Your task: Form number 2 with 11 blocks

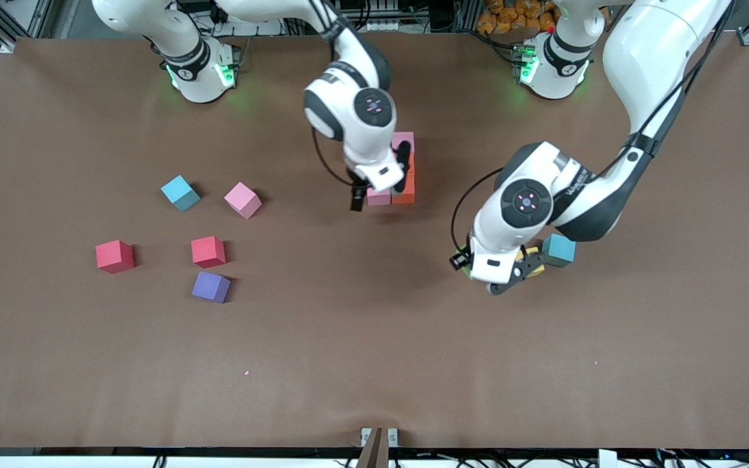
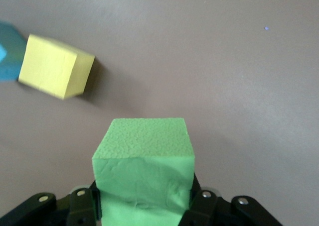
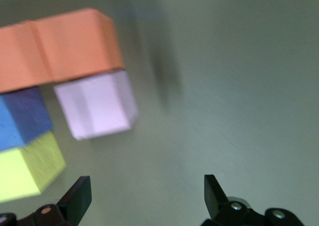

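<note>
While clamped, pitted foam green cube (image 2: 142,173)

Right hand (image 1: 380,185) over tabletop middle, nearer the base edge, wrist pointing down, fingers (image 3: 77,198) spread apart, empty. Left hand (image 1: 511,273) raised toward left arm's end, clamped shut, elbow bent.

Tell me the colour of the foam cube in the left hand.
Green foam cube; the left wrist view shows it best.
</note>
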Robot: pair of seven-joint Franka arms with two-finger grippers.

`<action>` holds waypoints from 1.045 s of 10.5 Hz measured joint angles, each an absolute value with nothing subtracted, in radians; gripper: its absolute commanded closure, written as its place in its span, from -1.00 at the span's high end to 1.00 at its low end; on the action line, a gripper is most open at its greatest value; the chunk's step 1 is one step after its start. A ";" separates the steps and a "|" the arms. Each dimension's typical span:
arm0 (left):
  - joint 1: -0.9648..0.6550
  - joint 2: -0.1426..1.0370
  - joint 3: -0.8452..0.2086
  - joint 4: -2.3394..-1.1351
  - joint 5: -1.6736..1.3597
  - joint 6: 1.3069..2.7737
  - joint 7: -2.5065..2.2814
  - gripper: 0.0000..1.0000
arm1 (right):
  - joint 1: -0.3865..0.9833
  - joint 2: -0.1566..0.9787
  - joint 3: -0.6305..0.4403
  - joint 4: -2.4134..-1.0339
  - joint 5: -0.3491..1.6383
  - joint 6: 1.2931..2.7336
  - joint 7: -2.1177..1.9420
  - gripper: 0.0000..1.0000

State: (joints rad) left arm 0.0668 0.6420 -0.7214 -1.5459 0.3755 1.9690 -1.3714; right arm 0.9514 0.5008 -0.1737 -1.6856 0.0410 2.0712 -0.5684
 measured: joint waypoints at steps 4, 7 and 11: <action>0.058 0.643 -0.813 -1.553 0.362 1.950 -1.666 -0.36 | 0.761 0.500 -0.269 -1.697 0.038 2.096 -0.574 1.00; -0.052 0.648 -0.828 -1.560 0.351 1.951 -2.032 -0.36 | 0.639 0.509 -0.316 -1.722 0.038 2.109 -0.577 1.00; -0.195 0.679 -0.823 -1.560 0.350 2.083 -2.499 -0.36 | 0.583 0.497 -0.322 -1.823 0.038 2.155 -0.572 1.00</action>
State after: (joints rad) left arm -0.1951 0.6787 -0.8226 -1.5596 0.3504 2.0825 -2.4993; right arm 0.5834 0.4973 -0.3216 -1.8234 0.0382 2.1547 -0.5720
